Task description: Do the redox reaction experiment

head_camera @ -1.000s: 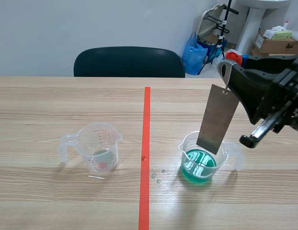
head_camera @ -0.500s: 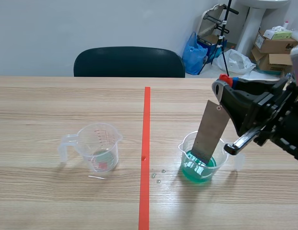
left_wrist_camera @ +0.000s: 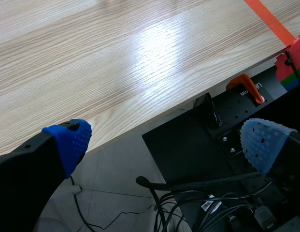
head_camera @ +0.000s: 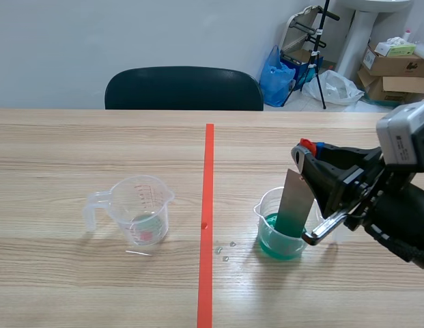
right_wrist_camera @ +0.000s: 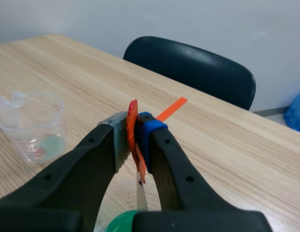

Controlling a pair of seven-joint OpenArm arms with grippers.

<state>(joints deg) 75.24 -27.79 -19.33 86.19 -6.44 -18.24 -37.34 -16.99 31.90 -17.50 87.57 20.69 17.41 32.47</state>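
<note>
A wooden desk (head_camera: 95, 137) was shown; the left jaws hung open beyond its edge, holding nothing; right of the tape line (head_camera: 207, 205), a beaker (head_camera: 261, 208) of green liquid held a tilted metal strip (head_camera: 293, 201), hanging from a red clip (head_camera: 306, 145) pinched in the closed right jaws.

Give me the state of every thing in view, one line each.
left gripper: open, holding nothing, off the table edge.
right gripper: shut on the red tab atop the metal strip.
metal strip: tilted, lower end dipped in the green liquid.
right beaker: upright, partly filled with green liquid.
left beaker: upright, nearly empty.
</note>
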